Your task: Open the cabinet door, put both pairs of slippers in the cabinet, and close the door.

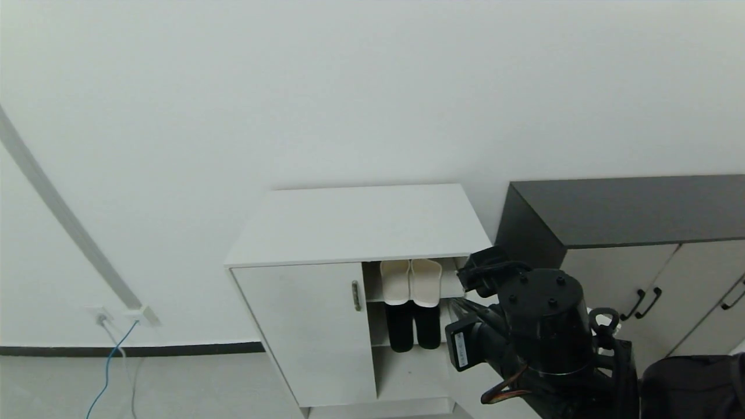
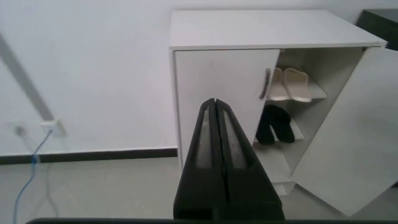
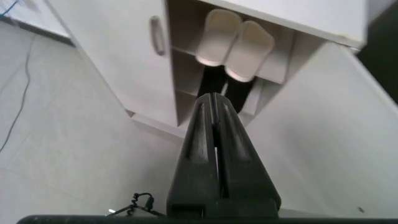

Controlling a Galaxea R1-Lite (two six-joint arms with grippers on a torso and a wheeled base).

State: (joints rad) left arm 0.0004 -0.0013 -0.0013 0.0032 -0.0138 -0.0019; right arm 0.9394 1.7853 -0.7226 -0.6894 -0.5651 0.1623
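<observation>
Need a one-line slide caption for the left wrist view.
Shut left tool facing the white cabinet, right door open, cream slippers shelved above black slippers.

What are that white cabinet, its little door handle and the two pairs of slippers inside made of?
Cabinet: probably laminated board, matt white, flat sharp-edged panels.
Handle: likely metal, dull grey sheen.
Cream slippers: perhaps foam or rubber, smooth moulded soles.
Black slippers: too dark to tell.

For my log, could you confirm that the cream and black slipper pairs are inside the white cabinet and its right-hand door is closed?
Not quite: the right-hand door of the white cabinet is open, swung wide, as the left wrist view shows. The cream slipper pair and black slipper pair are indeed inside.
</observation>
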